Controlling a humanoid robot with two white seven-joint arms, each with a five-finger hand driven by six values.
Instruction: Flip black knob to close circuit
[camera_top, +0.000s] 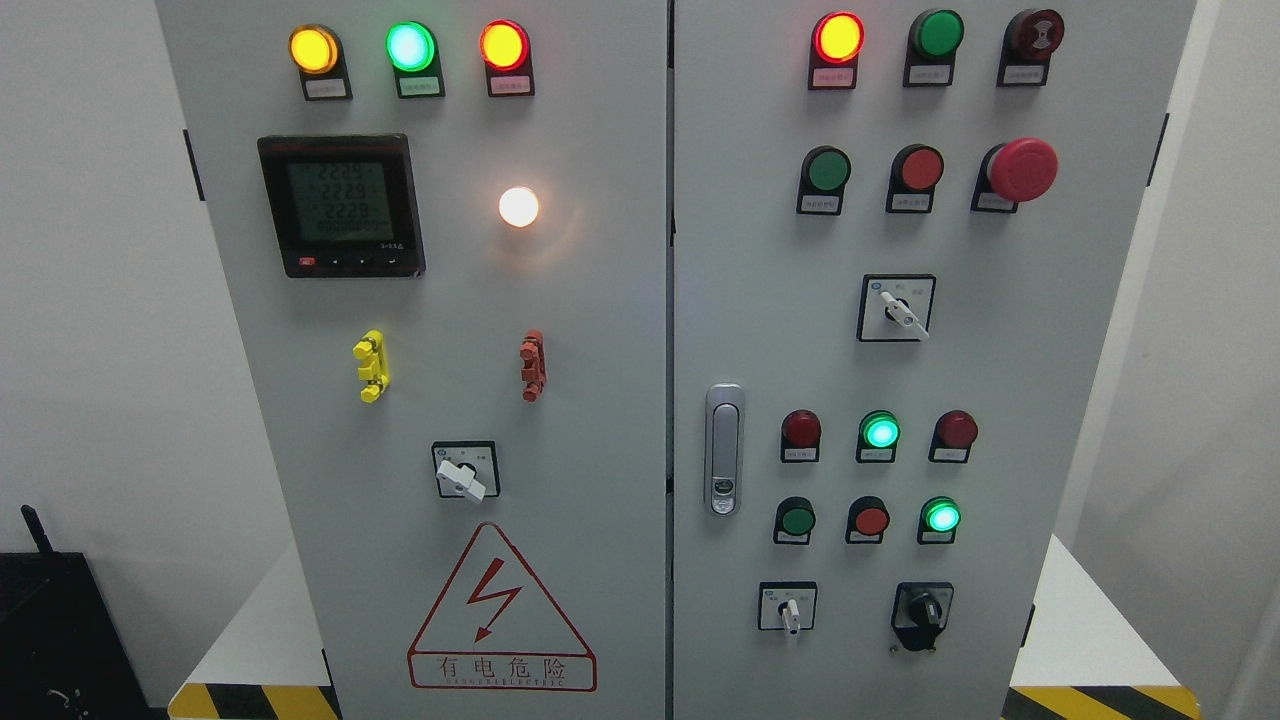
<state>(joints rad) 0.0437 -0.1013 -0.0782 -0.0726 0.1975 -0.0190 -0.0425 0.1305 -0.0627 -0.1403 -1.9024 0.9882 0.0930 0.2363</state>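
1. Neither robot hand appears in the head view; their state cannot be told.
2. The black knob (922, 610) sits at the lower right of the right cabinet door (1080, 400), right of a white selector switch (790, 612).
3. Above it, a green lamp (941, 516) is lit.

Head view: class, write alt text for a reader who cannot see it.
A grey two-door electrical cabinet fills the frame, with the black knob at the right door's lower right. Lit indicator lamps, a digital meter and a hazard triangle show; no robot hand is visible.

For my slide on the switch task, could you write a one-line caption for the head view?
Head view of a grey control cabinet; the black knob sits at lower right, untouched, no robot hand in view.
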